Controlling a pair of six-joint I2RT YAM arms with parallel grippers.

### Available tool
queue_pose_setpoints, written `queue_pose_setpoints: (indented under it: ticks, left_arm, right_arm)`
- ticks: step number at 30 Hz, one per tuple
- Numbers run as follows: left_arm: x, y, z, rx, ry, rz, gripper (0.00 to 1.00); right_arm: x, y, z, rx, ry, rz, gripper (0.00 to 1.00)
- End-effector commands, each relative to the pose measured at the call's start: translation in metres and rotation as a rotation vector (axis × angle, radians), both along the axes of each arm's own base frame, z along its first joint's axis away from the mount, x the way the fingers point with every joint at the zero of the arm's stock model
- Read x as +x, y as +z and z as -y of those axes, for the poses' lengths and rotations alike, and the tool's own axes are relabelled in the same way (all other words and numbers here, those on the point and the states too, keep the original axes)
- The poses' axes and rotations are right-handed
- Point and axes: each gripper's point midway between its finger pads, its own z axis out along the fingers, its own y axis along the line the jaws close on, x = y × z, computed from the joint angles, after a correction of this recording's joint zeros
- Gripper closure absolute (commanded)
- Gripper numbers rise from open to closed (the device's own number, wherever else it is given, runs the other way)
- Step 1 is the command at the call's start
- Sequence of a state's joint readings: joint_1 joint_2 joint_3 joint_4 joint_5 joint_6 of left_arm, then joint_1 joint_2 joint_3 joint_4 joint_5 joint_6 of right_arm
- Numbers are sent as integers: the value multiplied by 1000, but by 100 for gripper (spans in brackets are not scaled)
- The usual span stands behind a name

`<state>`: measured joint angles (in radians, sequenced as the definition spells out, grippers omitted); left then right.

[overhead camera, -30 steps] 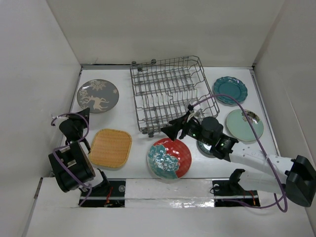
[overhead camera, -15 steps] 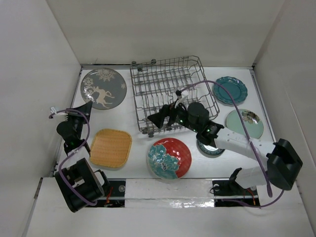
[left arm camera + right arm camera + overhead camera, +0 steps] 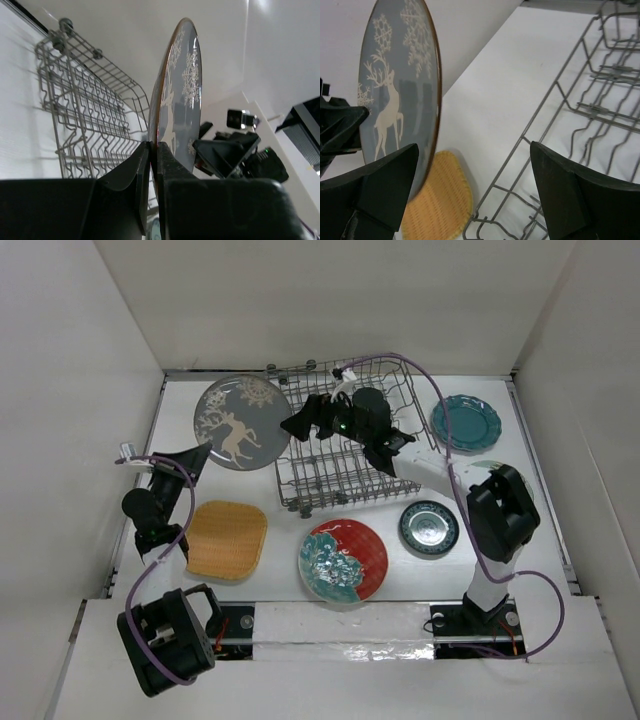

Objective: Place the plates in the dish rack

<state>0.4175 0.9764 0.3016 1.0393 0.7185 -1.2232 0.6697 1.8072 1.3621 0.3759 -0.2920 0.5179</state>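
"Grey-brown round plate (image 3: 243, 422); whereabouts?"

"Aloft and nearly flat, just left of the dish rack (image 3: 340, 475), toward the far-left corner of the desk (image 3: 285, 530); rim pinched by the left end effector (image 3: 152, 150)."

"Right end effector (image 3: 300, 423)?"

"Spread wide, empty; arm stretched over the rack's left side, facing the plate's right rim; near it, apparently not touching; a handover seems likely."

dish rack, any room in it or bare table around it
The dish rack holds no plates; the right gripper hangs over its left end. Bare table lies left of it, behind the orange plate. Right of it is crowded.
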Motion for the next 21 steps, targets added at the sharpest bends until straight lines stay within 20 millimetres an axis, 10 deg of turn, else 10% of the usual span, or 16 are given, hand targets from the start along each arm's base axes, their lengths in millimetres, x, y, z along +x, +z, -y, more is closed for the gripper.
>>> queue_pose_setpoints:
  ticks: [1, 6, 13, 18, 21]
  left_arm:
    - [-19, 60, 19, 83, -82, 222, 100]
    - [-21, 51, 33, 99, -152, 204, 100]
    - [-27, 38, 44, 101, -238, 192, 100]
    - [-19, 24, 43, 118, -229, 115, 100]
    - [-20, 21, 42, 143, -217, 96, 62]
  right_arm:
    - [-18, 32, -23, 44, 146, 70, 2]
    - [-30, 34, -33, 114, 240, 70, 9]
    - [-48, 35, -43, 214, 365, 32, 97]
    - [-45, 44, -34, 228, 325, 41, 100]
    - [-39, 73, -18, 252, 238, 86, 100]
